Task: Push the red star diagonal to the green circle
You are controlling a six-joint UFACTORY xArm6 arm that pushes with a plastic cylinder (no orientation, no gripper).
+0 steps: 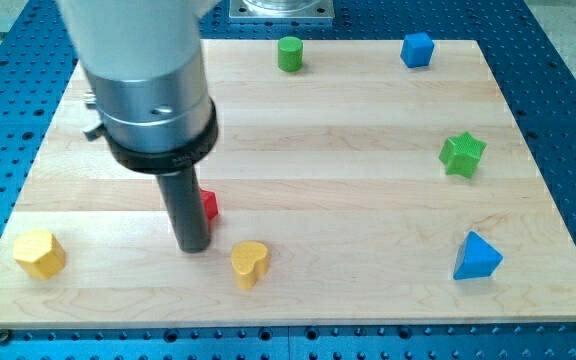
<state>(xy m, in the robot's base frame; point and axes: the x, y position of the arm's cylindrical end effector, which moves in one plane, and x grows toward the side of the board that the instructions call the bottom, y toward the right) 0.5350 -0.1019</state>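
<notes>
Camera view — red block [209, 205] behind tip [192, 247]

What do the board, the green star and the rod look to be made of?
Board: pale wood, likely glued strips; grain and plank seams show, satin finish.
Green star: probably matte plastic or painted; uniform colour, no grain.
Rod, ending at my tip beside a partly hidden red block: dark, dull, possibly metal or plastic.

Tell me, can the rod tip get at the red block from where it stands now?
Probably yes. My tip sits right beside the red block, just toward the view's bottom, with nothing between them. The rod hides most of that block, so actual contact and its shape cannot be told.
</notes>
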